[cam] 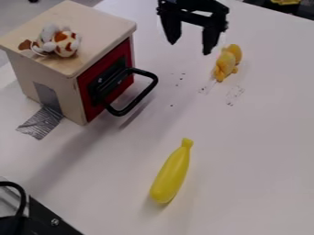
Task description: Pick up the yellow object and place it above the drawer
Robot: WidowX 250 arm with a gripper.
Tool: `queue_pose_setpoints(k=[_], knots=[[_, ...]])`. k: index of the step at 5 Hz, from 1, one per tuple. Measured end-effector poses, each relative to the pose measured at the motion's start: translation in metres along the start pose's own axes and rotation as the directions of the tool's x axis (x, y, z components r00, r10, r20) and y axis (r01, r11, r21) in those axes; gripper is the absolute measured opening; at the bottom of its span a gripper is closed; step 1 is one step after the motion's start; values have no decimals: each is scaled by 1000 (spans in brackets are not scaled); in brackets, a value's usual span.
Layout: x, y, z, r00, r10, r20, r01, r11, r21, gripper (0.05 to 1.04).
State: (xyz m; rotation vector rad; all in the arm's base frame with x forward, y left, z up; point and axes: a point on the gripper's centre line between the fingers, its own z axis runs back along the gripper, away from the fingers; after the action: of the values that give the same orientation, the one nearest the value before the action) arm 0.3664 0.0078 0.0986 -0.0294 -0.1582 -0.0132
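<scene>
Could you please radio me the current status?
Gripper open, empty, above table. Yellow banana and yellow toy both on table. Spotted toy occupies part of drawer top.

This looks like a robotics lab: a black robot pincer (190, 47) hangs over a pale, scuffed tabletop (251, 147), and black hardware with a visible screw (55, 222) and a looping black cable (22, 196) sits at the lower-left corner. The small wooden cabinet (92, 27), with its red drawer (93, 108) and strips of grey tape (42, 124) running from its base onto the tabletop, suggests a test setup, as do the spotted plush toy (65, 43) and yellow banana-shaped toy (171, 174) set around it.
</scene>
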Motion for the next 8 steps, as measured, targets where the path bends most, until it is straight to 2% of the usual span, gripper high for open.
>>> queue_pose_setpoints(k=[1,2,3,4,5,6,7,8], knots=[[37,-6,-32,1000,-23,-4,24,999,39,999],[61,-10,-58,1000,-21,-13,21,998,55,999],[73,-14,-86,999,-15,-40,17,998,54,999],[74,-18,-102,997,0,-80,3,999,36,953],[73,-25,-108,996,-24,-85,27,999,34,664],[75,-32,-92,996,-59,-66,63,997,49,387],[82,-36,-38,995,-96,-6,96,993,62,226],[68,-19,14,993,-119,21,118,991,58,179]])
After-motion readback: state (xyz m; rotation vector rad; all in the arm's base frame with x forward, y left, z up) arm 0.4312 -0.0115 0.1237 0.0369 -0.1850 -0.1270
